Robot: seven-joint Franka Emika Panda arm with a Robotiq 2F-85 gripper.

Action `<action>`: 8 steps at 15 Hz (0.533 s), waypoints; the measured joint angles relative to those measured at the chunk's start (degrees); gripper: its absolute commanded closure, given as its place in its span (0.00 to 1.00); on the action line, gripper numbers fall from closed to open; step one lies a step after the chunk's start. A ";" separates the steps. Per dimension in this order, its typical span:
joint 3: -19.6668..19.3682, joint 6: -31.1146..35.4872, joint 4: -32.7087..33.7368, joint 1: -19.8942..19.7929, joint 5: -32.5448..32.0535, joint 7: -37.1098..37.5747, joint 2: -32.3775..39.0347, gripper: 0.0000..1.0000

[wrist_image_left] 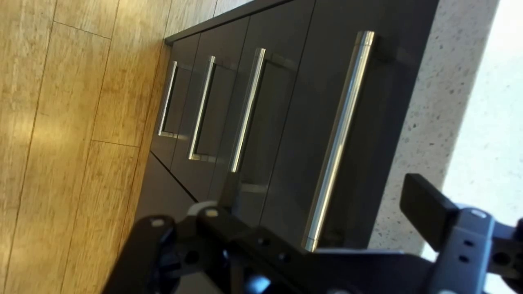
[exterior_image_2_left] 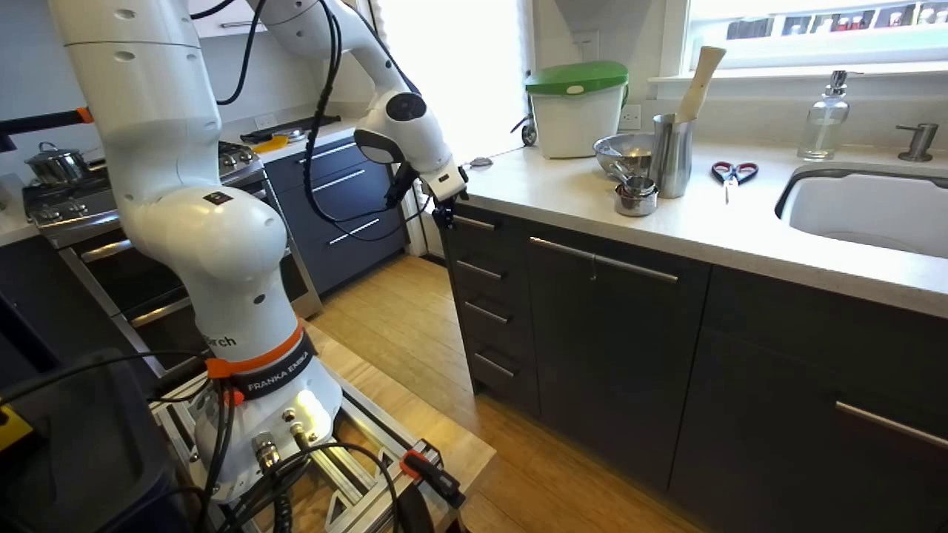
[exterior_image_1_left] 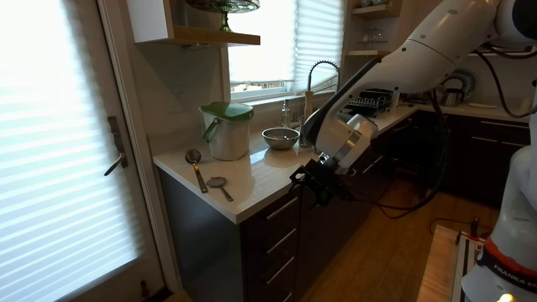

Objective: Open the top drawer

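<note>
Green-lidded bin [exterior_image_1_left: 230, 138] beside metal bowl [exterior_image_1_left: 280, 141], ladle [exterior_image_1_left: 198, 171] and strainer [exterior_image_1_left: 217, 182] on pale countertop [exterior_image_1_left: 251, 188]; scissors [exterior_image_2_left: 733, 175] near white sink [exterior_image_2_left: 852, 203]

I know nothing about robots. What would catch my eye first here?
Most likely the big white arm, arching high in both exterior views. At its end, the open black gripper hangs near the closed top drawer. Then a bright green lid stands out on the white bin on the counter.
</note>
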 measured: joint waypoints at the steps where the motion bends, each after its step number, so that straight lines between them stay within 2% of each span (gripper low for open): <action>1: 0.01 0.01 0.01 0.00 0.00 0.00 0.00 0.00; 8: 0.02 0.03 0.48 -0.02 0.19 -0.47 0.00 0.00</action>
